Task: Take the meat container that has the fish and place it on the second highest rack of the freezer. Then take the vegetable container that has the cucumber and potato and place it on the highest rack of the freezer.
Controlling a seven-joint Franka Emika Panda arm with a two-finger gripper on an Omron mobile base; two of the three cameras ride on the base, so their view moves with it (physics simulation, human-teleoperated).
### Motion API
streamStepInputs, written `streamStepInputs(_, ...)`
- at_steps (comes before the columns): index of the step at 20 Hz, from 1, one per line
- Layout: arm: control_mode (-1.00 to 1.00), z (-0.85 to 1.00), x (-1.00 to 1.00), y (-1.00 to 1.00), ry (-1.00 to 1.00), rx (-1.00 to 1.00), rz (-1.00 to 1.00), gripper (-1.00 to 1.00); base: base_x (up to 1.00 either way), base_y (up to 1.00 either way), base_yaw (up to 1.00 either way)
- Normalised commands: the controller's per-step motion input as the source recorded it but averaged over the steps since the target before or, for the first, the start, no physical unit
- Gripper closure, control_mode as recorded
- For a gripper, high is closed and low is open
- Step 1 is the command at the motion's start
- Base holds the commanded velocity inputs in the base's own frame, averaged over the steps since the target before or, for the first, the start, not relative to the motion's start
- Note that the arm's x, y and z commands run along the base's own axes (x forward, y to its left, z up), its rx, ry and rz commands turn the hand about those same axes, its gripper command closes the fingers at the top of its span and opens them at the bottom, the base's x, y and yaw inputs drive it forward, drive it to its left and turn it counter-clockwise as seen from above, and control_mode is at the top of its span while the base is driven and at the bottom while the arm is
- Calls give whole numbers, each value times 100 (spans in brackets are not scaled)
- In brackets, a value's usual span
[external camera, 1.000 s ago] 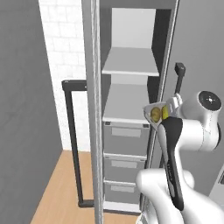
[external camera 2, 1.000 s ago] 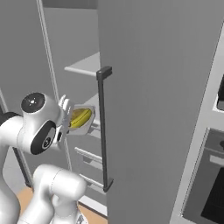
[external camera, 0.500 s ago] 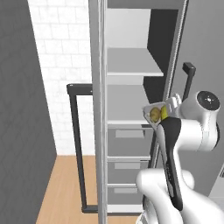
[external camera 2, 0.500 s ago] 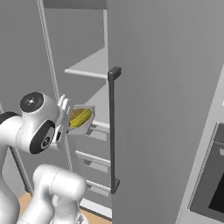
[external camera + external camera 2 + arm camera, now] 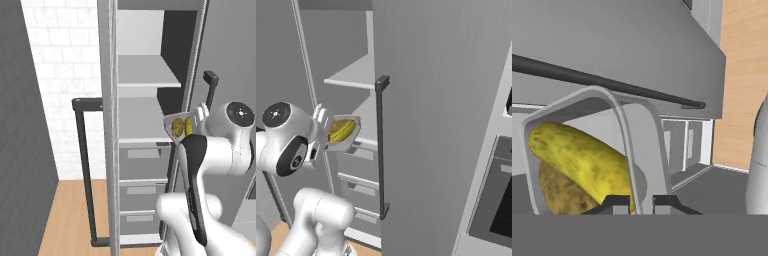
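Left base view: your gripper (image 5: pixel 186 131) carries the vegetable container (image 5: pixel 177 127) before the open freezer (image 5: pixel 145 120), level with its second shelf.
Right base view: container tipped on edge beside the door handle (image 5: pixel 381 145).
Hand view: your jaws pinch the container's rim; cucumber (image 5: pixel 582 155) lies on potato (image 5: pixel 559 192).

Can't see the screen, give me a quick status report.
Gripper shut on vegetable tray. Tray held tipped beside the open freezer, not yet on the top shelf. Freezer door close alongside.
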Motion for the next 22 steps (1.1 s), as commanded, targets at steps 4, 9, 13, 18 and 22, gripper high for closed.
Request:
streamStepInputs(4,-100,21,0,34,-18,-3,-3,100,0,0,0)
streamStepInputs(9,-100,41,19,22,-20,0,-5,100,0,0,0)
streamStepInputs(13,-100,64,53,4,-4,10,0,100,0,0,0)
streamStepInputs(18,-100,68,43,0,0,14,0,100,0,0,0)
streamStepInputs(22,-100,37,45,0,4,4,-1,100,0,0,0)
